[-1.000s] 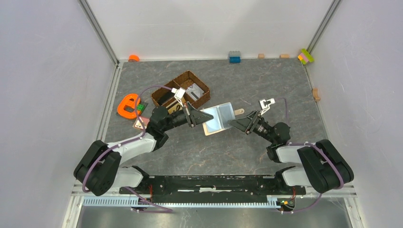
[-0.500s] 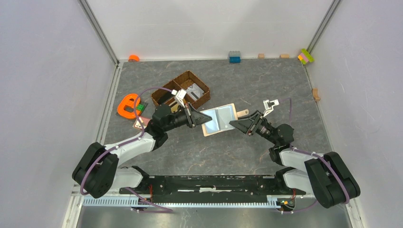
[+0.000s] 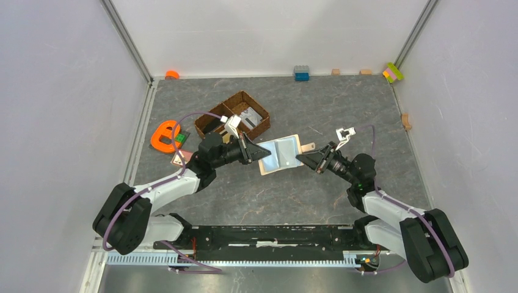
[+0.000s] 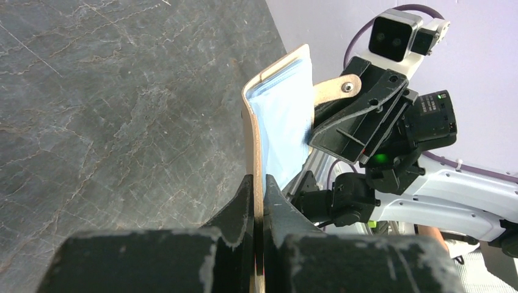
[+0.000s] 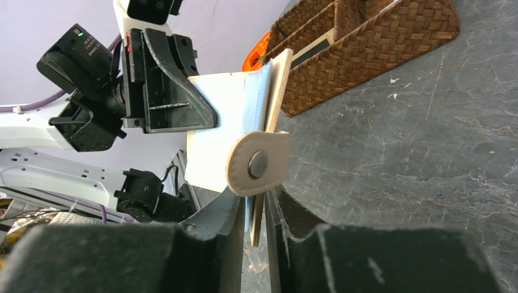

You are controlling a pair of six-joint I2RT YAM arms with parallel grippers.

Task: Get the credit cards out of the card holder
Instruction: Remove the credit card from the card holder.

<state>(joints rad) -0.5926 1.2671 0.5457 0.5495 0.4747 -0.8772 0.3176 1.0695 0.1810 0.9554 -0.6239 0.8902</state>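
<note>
The card holder is held open in the air above the grey counter, between the two arms. The left tool is clenched on its left edge. The right tool is closing on the opposite edge, just beside the closing tab with its metal snap. The shiny pale-blue sleeves face upward. Behind the left arm stands a brown wicker basket, and an orange letter-shaped toy lies near it.
</note>
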